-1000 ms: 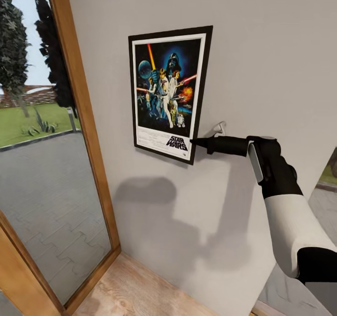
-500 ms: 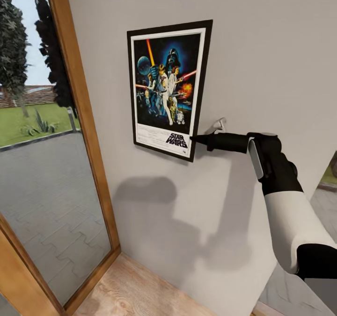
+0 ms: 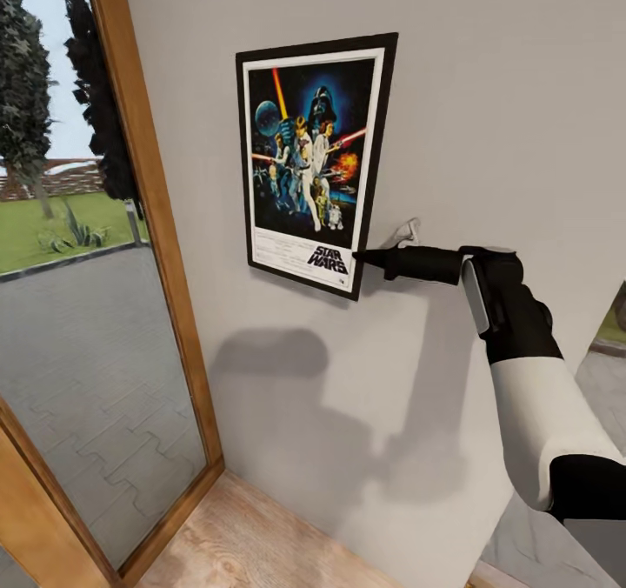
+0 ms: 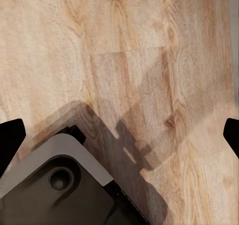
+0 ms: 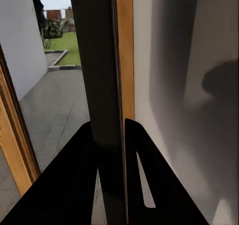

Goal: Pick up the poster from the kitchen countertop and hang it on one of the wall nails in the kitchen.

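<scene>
Right gripper (image 3: 363, 260) jaws clamped on poster (image 3: 310, 163) lower right edge. Left gripper (image 4: 119, 130) jaws apart over wood floor (image 4: 124, 45). Poster just off wall (image 3: 487, 92). Hanging step likely; next: seat on nail, release.

The right arm (image 3: 530, 379) enters the head view from about 5 o'clock, white forearm rising to a black wrist, then bending toward 9 o'clock. The right gripper (image 3: 363, 260) has its fingers (image 5: 144, 180) closed on the poster (image 3: 310, 157) edge. The left gripper's dark fingers (image 4: 10, 137) sit spread wide, pointing down.
</scene>
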`<state>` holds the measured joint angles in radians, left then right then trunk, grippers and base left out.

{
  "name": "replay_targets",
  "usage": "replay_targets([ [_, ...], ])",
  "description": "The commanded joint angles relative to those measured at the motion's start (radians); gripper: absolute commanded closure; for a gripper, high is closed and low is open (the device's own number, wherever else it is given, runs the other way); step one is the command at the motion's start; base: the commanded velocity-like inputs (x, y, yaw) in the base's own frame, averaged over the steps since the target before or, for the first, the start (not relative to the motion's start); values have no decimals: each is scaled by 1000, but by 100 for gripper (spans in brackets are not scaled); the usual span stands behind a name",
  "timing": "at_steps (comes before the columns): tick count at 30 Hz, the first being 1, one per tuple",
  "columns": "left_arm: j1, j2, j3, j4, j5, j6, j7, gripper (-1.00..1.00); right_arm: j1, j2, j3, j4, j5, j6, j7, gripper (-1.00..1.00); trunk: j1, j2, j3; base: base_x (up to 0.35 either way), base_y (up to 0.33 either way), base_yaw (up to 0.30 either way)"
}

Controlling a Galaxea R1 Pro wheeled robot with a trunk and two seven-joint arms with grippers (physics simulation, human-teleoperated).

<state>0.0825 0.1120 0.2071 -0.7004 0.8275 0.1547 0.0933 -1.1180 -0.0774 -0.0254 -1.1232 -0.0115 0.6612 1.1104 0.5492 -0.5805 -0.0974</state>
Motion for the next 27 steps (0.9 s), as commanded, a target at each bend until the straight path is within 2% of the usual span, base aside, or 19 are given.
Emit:
replay_targets([
  [1,0,2,0,-4,10,6,6,-100,-7,0,-1,-6,-1,8,3,100,1,-2,-2,0,0,0],
  [21,0,3,0,-5,10,6,6,-100,-16,0,-1,-11,0,13,4,100,1,-2,-2,0,0,0],
  [24,1,10,1,-5,9,6,7,-100,-33,-7,4,5,2,27,-6,100,1,-2,-2,0,0,0],
  [27,3,19,3,7,10,-2,6,-100,-45,3,0,3,9,8,-23,100,1,-2,-2,0,0,0],
])
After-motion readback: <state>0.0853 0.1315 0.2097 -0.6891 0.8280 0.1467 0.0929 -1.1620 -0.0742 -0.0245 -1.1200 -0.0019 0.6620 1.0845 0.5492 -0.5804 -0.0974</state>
